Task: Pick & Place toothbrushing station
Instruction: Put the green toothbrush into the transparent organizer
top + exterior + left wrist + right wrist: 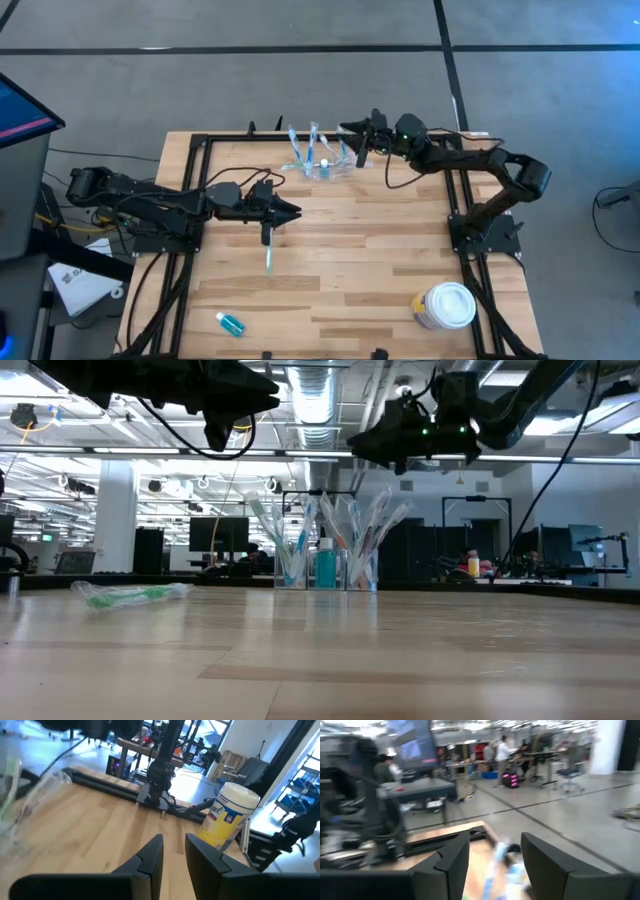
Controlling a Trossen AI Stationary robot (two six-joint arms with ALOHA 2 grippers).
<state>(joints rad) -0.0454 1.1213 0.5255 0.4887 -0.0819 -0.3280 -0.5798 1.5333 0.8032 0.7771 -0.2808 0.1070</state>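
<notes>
The toothbrushing station (322, 163) is a low clear plastic holder standing on the table near its far edge. Several wrapped toothbrushes and a small blue bottle stand upright in it, as the low view (325, 555) shows. My right gripper (350, 137) is open and empty, held above the station's right far side; the station shows blurred between its fingers (506, 862). My left gripper (293, 211) hovers over the table's middle, empty, its fingers a narrow gap apart (174, 857). A wrapped green toothbrush (268, 257) lies flat on the table just in front of it.
A round white-lidded tub (446, 305) stands at the near right. A small blue bottle (230, 322) lies at the near left. Dark frame rails (185, 200) run along the table's left, right and far sides. The wood between the toothbrush and the tub is bare.
</notes>
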